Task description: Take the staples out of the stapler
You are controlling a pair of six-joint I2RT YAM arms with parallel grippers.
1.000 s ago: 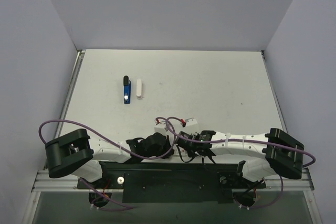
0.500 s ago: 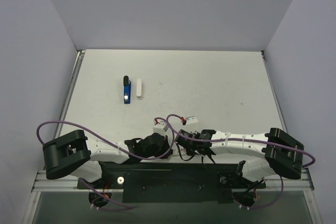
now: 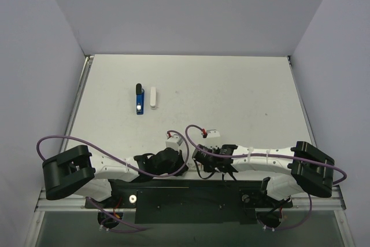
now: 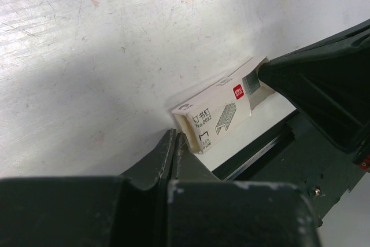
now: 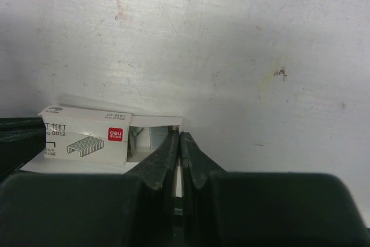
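Note:
The small blue stapler (image 3: 139,100) with its black end lies on the table at the far left. A small pale object lies just to its right, apart from it. Both arms are folded low at the near edge, far from the stapler. My left gripper (image 4: 175,138) is shut on one end of a white staple box (image 4: 217,114). My right gripper (image 5: 180,137) is shut, its tip at the box's open end (image 5: 153,134), where grey staples show inside.
The staple box (image 5: 87,137) with a red label lies between the two gripper tips near the table's (image 3: 231,91) front edge. Purple cables (image 3: 110,146) loop over both arms. Walls enclose the table on three sides.
The left arm's elbow has swung a little left and toward the near edge, and its wrist has shifted slightly. The right arm has barely moved. The stapler and pale object have not moved.

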